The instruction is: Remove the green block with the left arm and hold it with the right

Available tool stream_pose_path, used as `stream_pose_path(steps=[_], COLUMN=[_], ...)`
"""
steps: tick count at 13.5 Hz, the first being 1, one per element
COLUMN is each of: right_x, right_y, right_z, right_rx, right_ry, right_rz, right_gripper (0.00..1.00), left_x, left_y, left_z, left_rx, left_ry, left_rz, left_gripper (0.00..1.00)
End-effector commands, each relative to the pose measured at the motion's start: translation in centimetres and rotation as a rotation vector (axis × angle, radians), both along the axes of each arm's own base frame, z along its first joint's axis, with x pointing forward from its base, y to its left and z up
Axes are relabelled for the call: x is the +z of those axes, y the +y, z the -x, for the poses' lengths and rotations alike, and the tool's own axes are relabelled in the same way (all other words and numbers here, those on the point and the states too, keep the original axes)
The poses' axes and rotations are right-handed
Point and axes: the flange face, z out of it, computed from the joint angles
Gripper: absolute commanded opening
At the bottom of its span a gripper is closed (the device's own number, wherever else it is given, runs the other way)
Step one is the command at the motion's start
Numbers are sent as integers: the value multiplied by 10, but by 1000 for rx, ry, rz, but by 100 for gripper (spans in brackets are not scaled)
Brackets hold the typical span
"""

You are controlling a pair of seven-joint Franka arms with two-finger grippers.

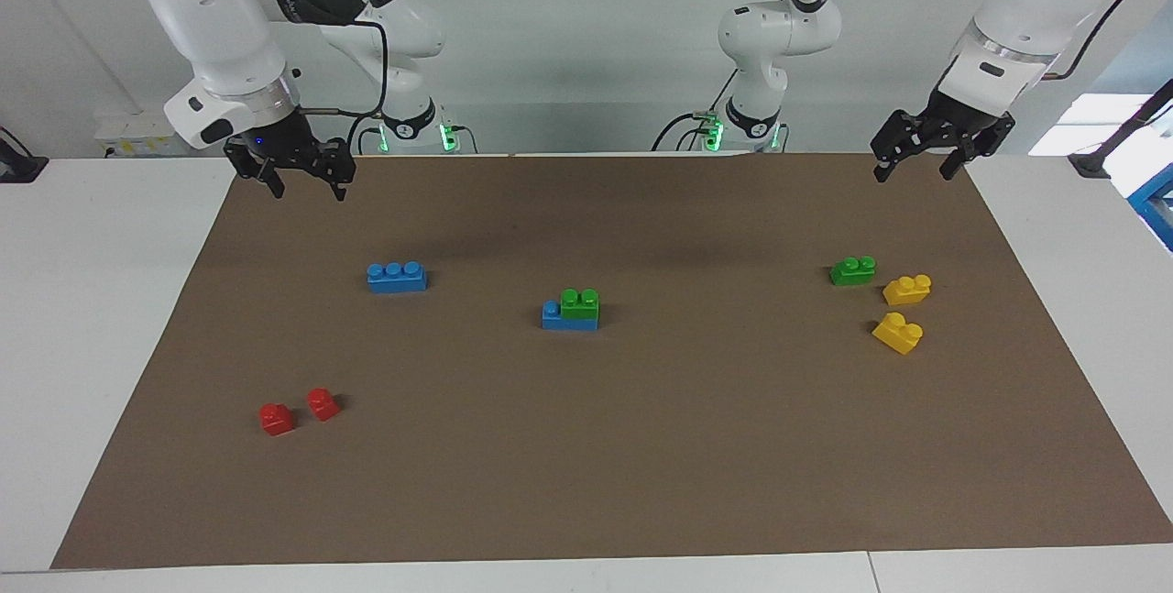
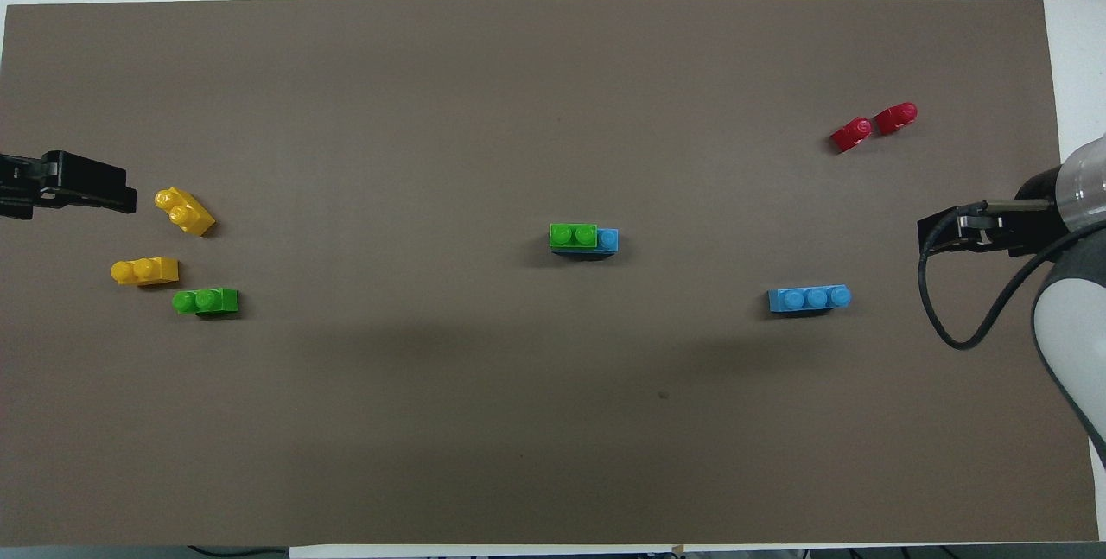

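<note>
One green block (image 1: 580, 302) (image 2: 573, 235) is stuck on top of a blue brick (image 1: 568, 317) (image 2: 608, 240) in the middle of the brown mat. A second green block (image 1: 852, 270) (image 2: 206, 301) lies loose toward the left arm's end, beside two yellow bricks. My left gripper (image 1: 914, 176) (image 2: 125, 196) hangs open and empty over the mat at that end, well above the bricks. At the right arm's end my right gripper (image 1: 307, 194) (image 2: 929, 235) hangs open and empty over the mat.
Two yellow bricks (image 1: 907, 289) (image 1: 898, 333) lie close to the loose green block. A lone blue three-stud brick (image 1: 397, 277) and two small red bricks (image 1: 277, 418) (image 1: 323, 403) lie toward the right arm's end. The brown mat (image 1: 641, 446) covers the white table.
</note>
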Motion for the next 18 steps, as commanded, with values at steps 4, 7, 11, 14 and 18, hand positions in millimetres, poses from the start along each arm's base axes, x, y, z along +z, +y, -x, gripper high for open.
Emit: stream_pose_path(steps=[4,7,11,14,18], right_x=[-18,-19,-40,-49,-56], right_y=[6,15,31,37,48], right_z=[16,16,20,19,20], right_rx=[-46,-63,-190,-327,-380], right_ry=[-72,-79,-57,-57,-38], right_rz=[0,-1,-38,-110,-133], right_gripper=[89,89,89,89,89], left_x=[1,-1,-11,-26,-51], left_y=[2,2,-6,-56,-140], left_z=[8,8,13,27,54], left_rx=[-14,-11,67,373,885], left_ry=[-15,-12,-3,-24,-69], left_rz=[9,9,6,13,78], left_gripper=[100,100,100,100,100])
